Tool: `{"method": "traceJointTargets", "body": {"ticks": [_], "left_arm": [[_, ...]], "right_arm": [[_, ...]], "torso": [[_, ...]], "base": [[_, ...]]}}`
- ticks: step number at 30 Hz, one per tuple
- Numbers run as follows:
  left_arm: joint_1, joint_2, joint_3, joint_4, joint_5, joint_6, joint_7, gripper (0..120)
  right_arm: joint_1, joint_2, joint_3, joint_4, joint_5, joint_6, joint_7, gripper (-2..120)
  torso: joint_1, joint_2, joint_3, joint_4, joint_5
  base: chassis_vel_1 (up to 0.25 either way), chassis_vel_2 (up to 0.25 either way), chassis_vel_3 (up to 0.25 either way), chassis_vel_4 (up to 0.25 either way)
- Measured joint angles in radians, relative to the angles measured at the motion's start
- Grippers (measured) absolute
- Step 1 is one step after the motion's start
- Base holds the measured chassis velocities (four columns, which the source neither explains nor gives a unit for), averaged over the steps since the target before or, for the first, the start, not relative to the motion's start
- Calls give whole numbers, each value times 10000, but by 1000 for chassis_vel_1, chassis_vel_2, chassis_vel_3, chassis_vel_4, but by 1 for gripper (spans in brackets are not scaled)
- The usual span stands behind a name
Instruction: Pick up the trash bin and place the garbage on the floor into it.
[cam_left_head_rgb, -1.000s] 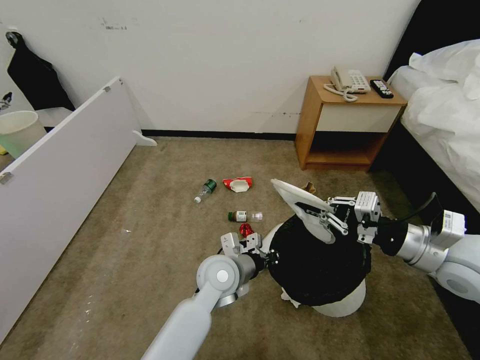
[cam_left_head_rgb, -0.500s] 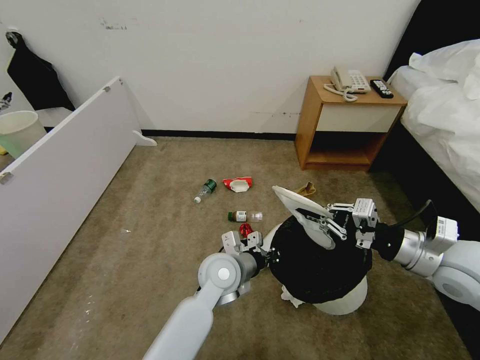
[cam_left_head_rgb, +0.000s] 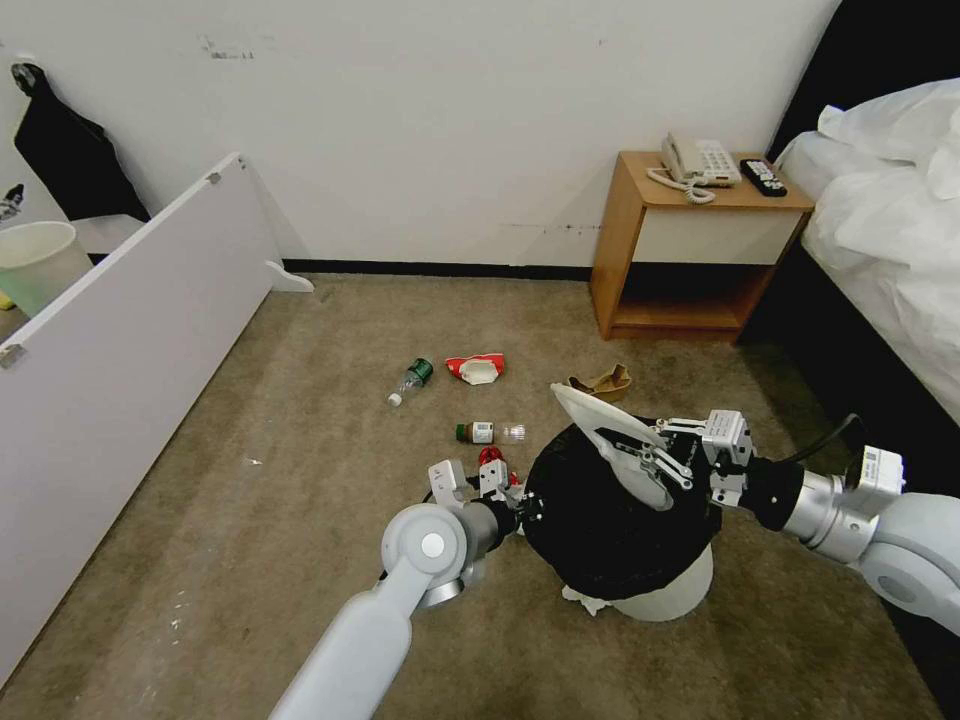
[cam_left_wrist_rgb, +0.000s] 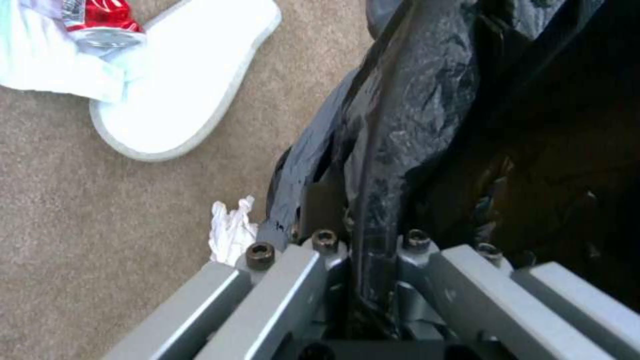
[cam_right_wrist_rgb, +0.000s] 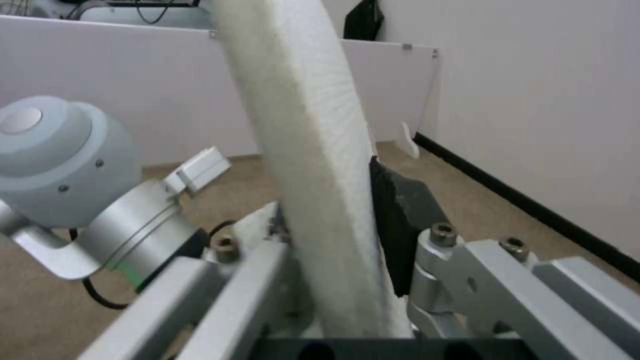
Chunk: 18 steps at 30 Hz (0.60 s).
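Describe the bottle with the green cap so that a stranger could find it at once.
Start at the trash bin on the carpet. Just beyond its left side lies the bottle, flat on its side. Unlike the green-labelled bottle farther off, it has a green cap and white label.

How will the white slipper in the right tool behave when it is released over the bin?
The slipper, pinched by the right tool, looks thin and light, yet holds its shape, so probably semi-stiff. Released over the trash bin, it would likely drop flat without rolling.

head: high, forward-down | wrists: close-up | shared: trash bin (cam_left_head_rgb: 610, 520)
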Motion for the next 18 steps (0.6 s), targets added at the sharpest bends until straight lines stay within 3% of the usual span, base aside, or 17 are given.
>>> {"method": "traceJointTargets", "body": {"ticks": [7, 18], "left_arm": [[21, -61, -71, -122, -153, 0, 0, 1], [152, -82, -121, -219, -174, 0, 33, 1]], "right_arm": [[46, 293, -255, -210, -196, 33, -37, 52], [72, 433, -353, -412, -320, 55, -81, 76]], "torso": [[0, 0, 0, 0, 1], [0, -1, 0, 0, 0]], "base": [[0, 0, 0, 0], [0, 0, 0, 0]]}}
